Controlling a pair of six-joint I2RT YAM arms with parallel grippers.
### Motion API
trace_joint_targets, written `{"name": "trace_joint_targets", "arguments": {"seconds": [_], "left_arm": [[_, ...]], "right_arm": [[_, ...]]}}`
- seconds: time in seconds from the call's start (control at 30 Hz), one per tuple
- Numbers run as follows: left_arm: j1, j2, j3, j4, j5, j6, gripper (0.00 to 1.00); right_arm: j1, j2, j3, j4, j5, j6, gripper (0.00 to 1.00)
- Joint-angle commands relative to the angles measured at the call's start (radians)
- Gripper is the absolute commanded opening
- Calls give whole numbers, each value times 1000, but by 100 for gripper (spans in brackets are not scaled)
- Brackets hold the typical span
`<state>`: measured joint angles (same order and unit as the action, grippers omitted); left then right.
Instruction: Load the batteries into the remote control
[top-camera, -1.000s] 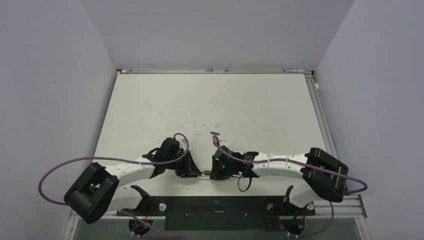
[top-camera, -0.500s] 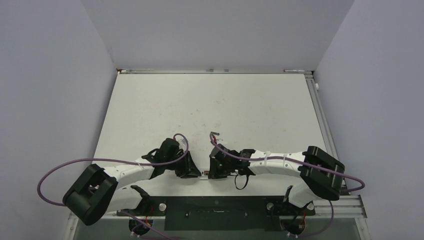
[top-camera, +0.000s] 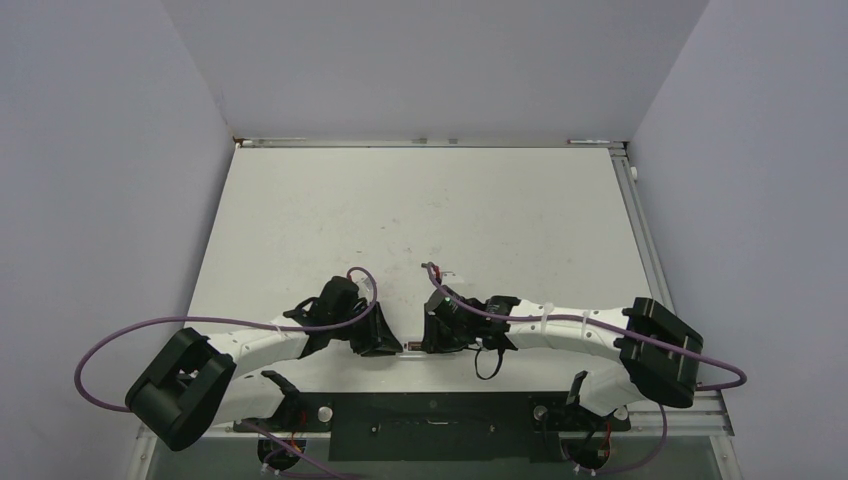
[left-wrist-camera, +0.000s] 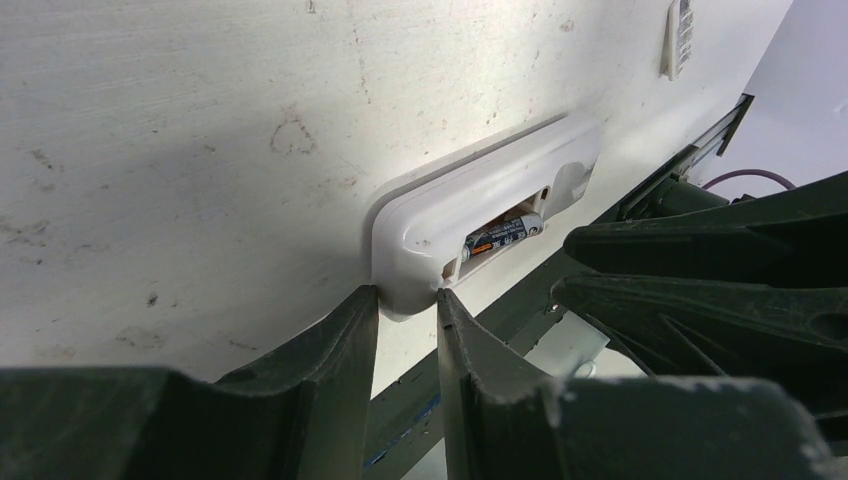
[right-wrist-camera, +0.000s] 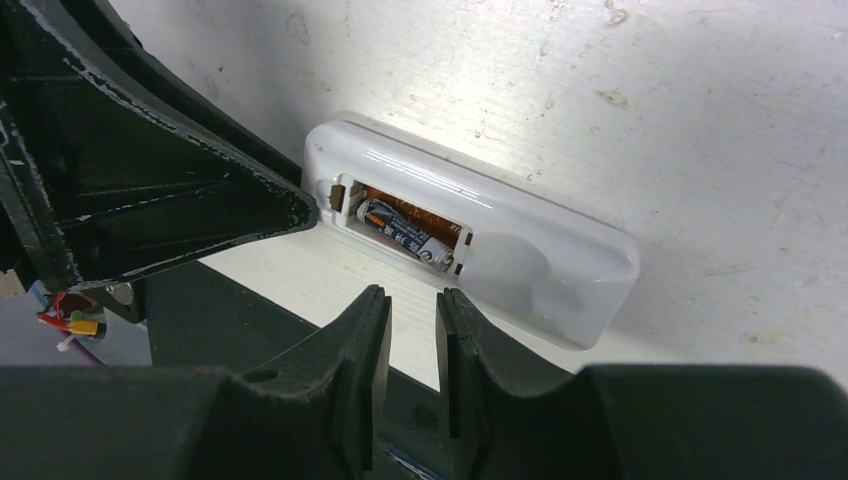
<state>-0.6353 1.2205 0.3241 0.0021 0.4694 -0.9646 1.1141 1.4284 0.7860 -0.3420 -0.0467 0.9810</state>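
The white remote control (right-wrist-camera: 530, 250) lies back up at the table's front edge, also in the left wrist view (left-wrist-camera: 480, 190) and as a sliver between the grippers in the top view (top-camera: 411, 349). One battery (right-wrist-camera: 400, 228) lies in the near slot of its open brownish recess, as the left wrist view (left-wrist-camera: 500, 237) also shows. The slot beside it looks bare, and no other battery shows. My left gripper (left-wrist-camera: 408, 300) is shut on the remote's end. My right gripper (right-wrist-camera: 412, 300) hovers just in front of the recess, narrowly open and empty.
The dark base rail (top-camera: 430, 410) runs along the front edge right in front of the remote. A small white ribbed piece (left-wrist-camera: 680, 35) lies on the table beyond the remote. The two grippers (top-camera: 385, 340) (top-camera: 435, 335) are close together.
The right arm has shifted a little, its elbow swinging right and its gripper staying by the remote. The left arm and the remote have not moved.
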Motion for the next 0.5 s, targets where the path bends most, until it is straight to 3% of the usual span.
{"name": "trace_joint_targets", "arguments": {"seconds": [0.0,0.47], "left_arm": [[-7,-1,-2,37,21,12,24],[-7,6,0,36,25,13,24]], "right_arm": [[-2,-17,40,-7,44,11,25],[-11,30,49,22,44,10,16]]}}
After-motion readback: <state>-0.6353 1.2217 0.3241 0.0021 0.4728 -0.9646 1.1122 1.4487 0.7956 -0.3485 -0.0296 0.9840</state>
